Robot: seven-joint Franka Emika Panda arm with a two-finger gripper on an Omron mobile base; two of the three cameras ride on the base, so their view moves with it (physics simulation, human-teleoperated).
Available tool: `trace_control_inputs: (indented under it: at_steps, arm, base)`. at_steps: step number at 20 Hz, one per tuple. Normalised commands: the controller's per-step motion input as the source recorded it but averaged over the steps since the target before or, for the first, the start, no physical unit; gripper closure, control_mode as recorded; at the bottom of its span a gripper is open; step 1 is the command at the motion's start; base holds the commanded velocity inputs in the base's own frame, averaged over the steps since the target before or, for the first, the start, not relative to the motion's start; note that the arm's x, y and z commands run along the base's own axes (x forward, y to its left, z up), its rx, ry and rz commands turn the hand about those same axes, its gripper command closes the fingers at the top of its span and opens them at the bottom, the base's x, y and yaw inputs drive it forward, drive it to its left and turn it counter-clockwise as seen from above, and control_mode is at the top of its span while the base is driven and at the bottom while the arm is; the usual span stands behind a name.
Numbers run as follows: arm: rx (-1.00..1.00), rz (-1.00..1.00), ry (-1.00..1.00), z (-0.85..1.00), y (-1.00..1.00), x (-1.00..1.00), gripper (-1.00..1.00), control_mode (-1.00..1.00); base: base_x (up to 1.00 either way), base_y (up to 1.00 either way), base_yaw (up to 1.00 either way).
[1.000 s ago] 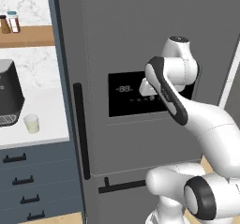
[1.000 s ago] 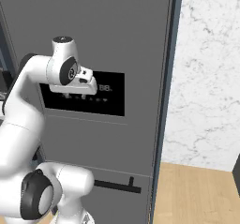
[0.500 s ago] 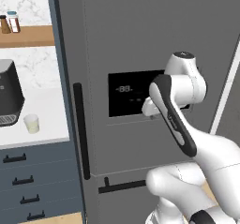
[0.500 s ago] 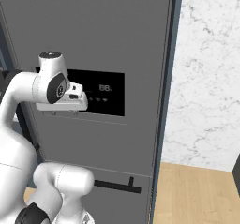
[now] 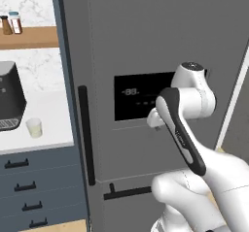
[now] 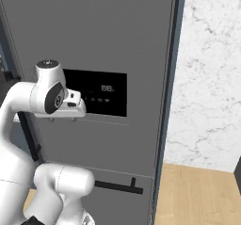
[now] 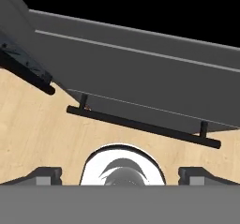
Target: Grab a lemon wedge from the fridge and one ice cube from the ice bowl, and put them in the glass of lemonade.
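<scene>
Dark grey: the fridge (image 5: pixel 146 46) fills the middle of the room ahead, its doors shut, with a wooden floor (image 6: pixel 202 196) below it.
Fridge handle: a long black vertical bar (image 5: pixel 85 134) runs down the left edge of the door in the left base view.
Display: a black panel (image 6: pixel 101 92) sits at mid height on the door, with faint pale digits on it.
Lower handle: a short black horizontal bar (image 6: pixel 117 187) lies across the drawer front beneath the door; in the hand view the same bar (image 7: pixel 140 126) stretches across the picture above the floor.
Arm: the white arm is bent in front of the door, its hand (image 6: pixel 70 107) level with the display panel and pointing down.
Jaws: the gripper (image 7: pixel 119 176) has its two dark finger tips (image 7: pixel 44 175) spread far apart at the bottom corners of the hand view, with nothing between them.
Glass of lemonade: the small pale cup (image 5: pixel 34 127) stands on the white tabletop (image 5: pixel 48 124) to the left of the fridge, well apart from the arm.
Coffee machine: a dark machine (image 5: pixel 9 97) stands just beside the cup, further left.
Shelf: a wooden shelf (image 5: pixel 29 37) above the tabletop carries two small jars (image 5: pixel 10 23).
Cabinet: navy drawers (image 5: pixel 34 187) with black pulls sit under the tabletop.
Wall: white marble (image 6: pixel 212 73) rises to the right of the fridge.
</scene>
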Motion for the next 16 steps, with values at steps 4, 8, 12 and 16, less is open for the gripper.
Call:
trace_control_inputs:
  at_steps: [4, 8, 12, 16]
  arm:
    - [0.00, 0.00, 0.00, 0.00, 0.00, 0.00, -1.00, 1.00]
    - [0.00, 0.00, 0.00, 0.00, 0.00, 0.00, -1.00, 1.00]
    - [0.00, 0.00, 0.00, 0.00, 0.00, 0.00, -1.00, 1.00]
    - [0.00, 0.00, 0.00, 0.00, 0.00, 0.00, -1.00, 1.00]
  base:
    - [-0.31, 1.00, -0.05]
    - [0.02, 1.00, -0.14]
    - [0.33, 1.00, -0.22]
    - [0.51, 1.00, -0.22]
